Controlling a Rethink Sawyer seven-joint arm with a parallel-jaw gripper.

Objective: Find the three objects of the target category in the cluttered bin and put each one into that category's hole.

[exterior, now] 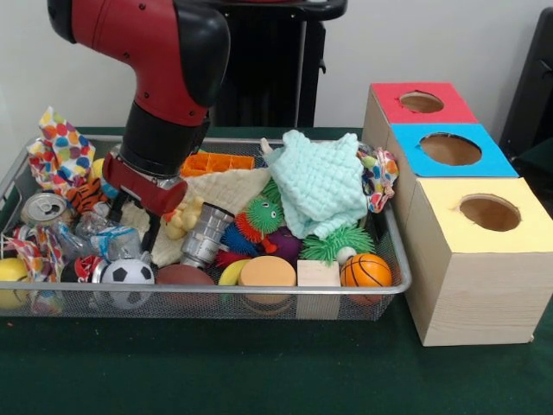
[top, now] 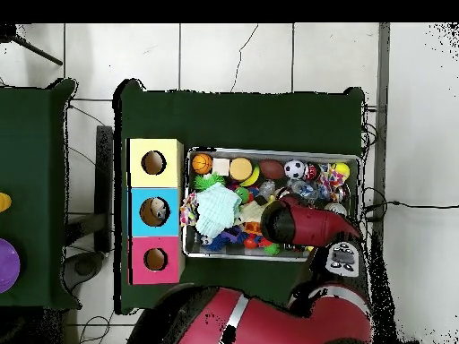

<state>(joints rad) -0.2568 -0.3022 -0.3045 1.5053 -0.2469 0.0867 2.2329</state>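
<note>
A wire mesh bin (exterior: 393,259) holds a heap of toys and scraps. My gripper (exterior: 153,232) reaches down into its left part, just above crumpled clear plastic (exterior: 108,242) and behind a soccer ball (exterior: 128,275). Along the bin's front lie a brown football (exterior: 183,277), an orange disc (exterior: 267,272), a wooden block (exterior: 318,275) and a small basketball (exterior: 365,271). Three boxes with round holes stand to the right: red (exterior: 421,102), blue (exterior: 450,149), yellow (exterior: 489,212). In the overhead view my arm (top: 300,222) hides the gripper, and something pale shows inside the blue hole (top: 159,210).
A mint cloth (exterior: 321,181) drapes over the bin's right half beside a green spiky ball (exterior: 263,213). A silver metal piece (exterior: 206,235), a cream cloth (exterior: 226,186), an orange tray (exterior: 216,162), a can (exterior: 45,209) and spotted fabric (exterior: 60,151) crowd the rest.
</note>
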